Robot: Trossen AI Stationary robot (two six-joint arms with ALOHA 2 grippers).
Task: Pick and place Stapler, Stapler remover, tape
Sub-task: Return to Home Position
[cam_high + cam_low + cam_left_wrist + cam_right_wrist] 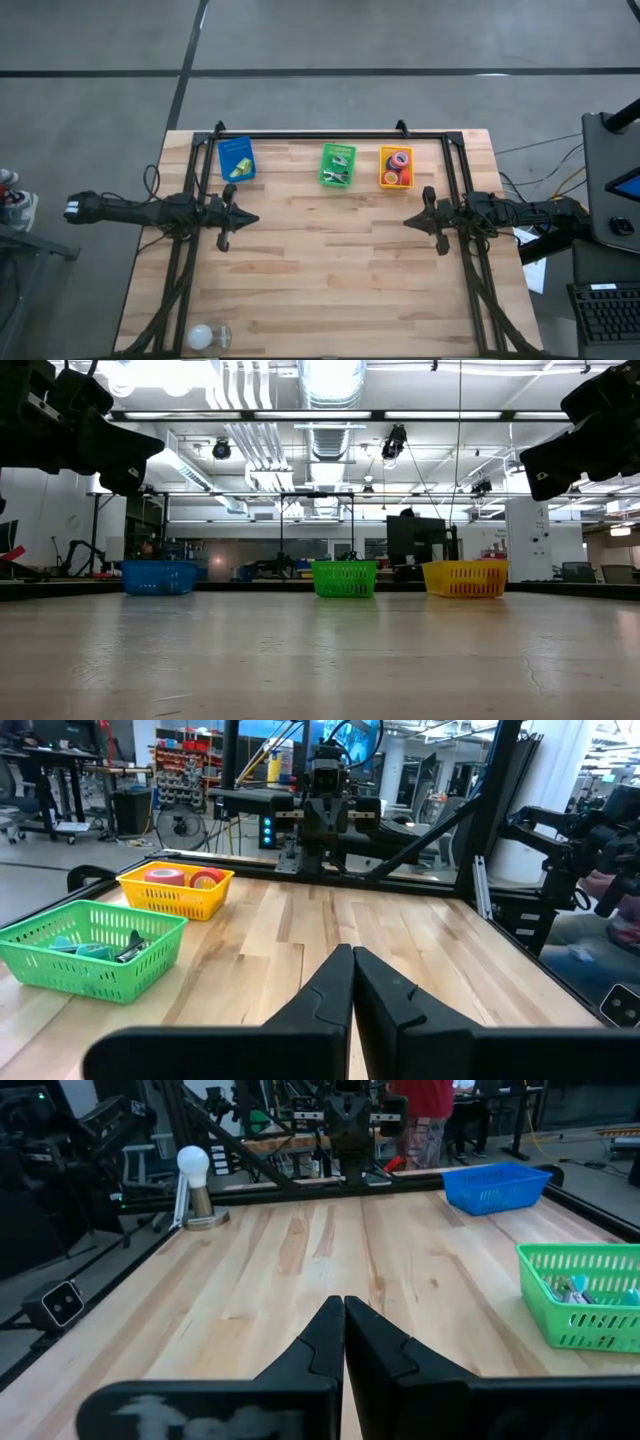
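Note:
Three small baskets stand in a row along the table's far edge. The blue basket (236, 158) holds a yellowish-green thing. The green basket (337, 165) holds small teal and metal items (100, 947). The yellow basket (396, 167) holds the tape rolls (165, 876), red and dark ones. My left gripper (252, 219) hovers shut over the table's left side, raised above the wood. My right gripper (408, 221) hovers shut over the right side, facing it. Neither touches anything.
A black frame (330, 135) runs along the table's far edge and down both sides. A white roundish object on a base (203, 336) stands at the near left corner. The bare wood (330, 260) between the grippers is free room. A person in red (425, 1110) stands beyond the table.

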